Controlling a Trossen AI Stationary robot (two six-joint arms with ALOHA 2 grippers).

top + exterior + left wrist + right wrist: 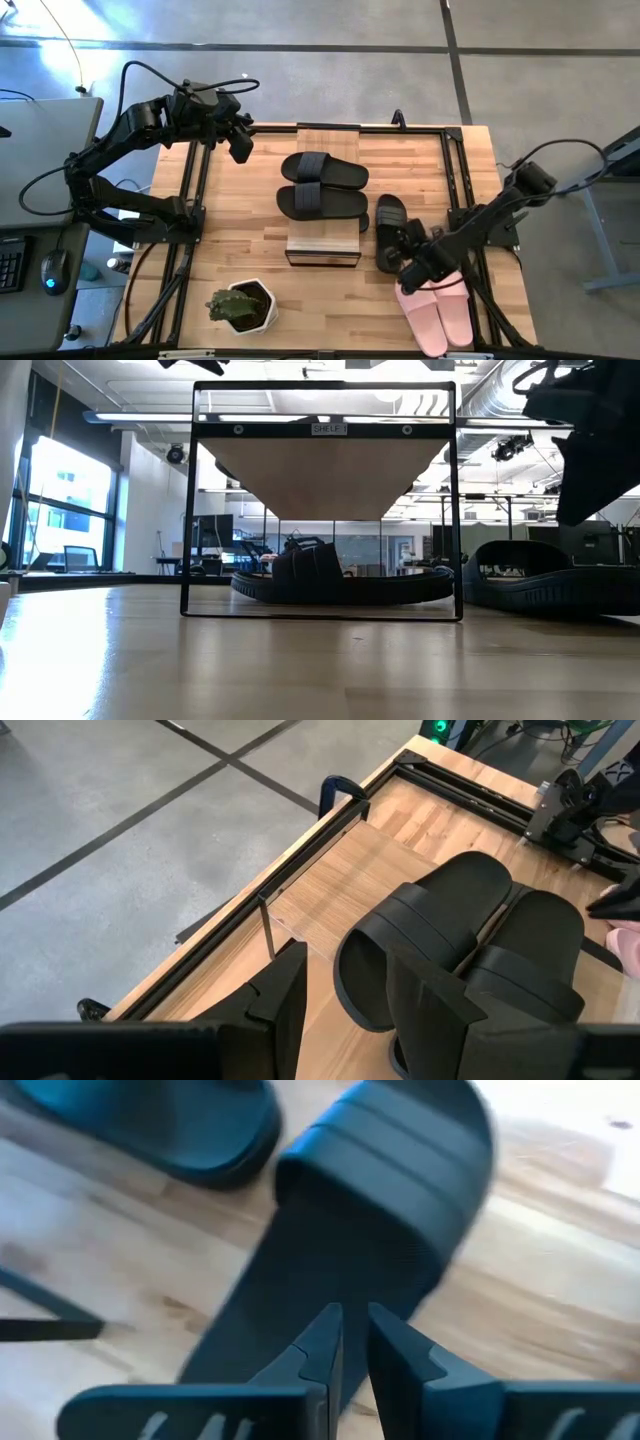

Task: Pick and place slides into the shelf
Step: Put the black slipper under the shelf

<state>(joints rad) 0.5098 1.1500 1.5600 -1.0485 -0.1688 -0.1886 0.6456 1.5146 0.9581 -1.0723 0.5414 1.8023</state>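
Note:
Two black slides (322,186) lie side by side across the shelf's light-wood plank (325,238), mid-table; the left wrist view shows them (455,920) on the plank (350,870). A third black slide (389,230) lies sole down on the table right of the shelf, strap toward the far edge. My right gripper (408,264) hangs over its near, heel end (300,1250), fingers (355,1345) almost together and touching nothing. The pale pink pair (437,312) lies near the right near corner. My left gripper (240,142) waits open (360,1040) above the far left.
A potted green plant (240,305) stands near the table's near edge, left of centre. Black frame rails (190,170) run along the left, far and right sides, with a clamp (398,118) at the far edge. In the low view the shelf frame (190,500) stands mid-table.

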